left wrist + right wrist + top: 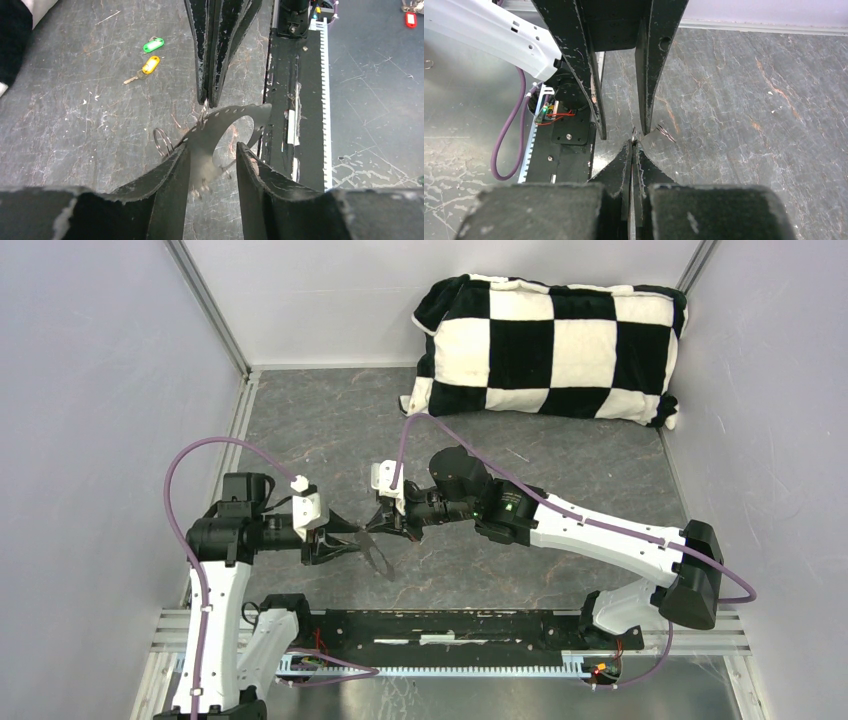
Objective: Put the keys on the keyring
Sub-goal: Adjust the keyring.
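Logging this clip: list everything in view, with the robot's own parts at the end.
table: one, dark grey, stone-look
pillow: one, black-and-white checked, far right of the table
rail: one, black, along the table's near edge
keyring: one, silvery-grey flat loop with small holes, between the two tools
small wire ring: one, silver, by the keyring's left end in the left wrist view
green key: one, green head, lying on the table
yellow key: one, yellow-orange head, next to the green key
red tag: one, red, on the pale surface past the rail
left tool: one, black, open, fingers either side of the keyring
right tool: one, black, shut on the keyring's upper edge
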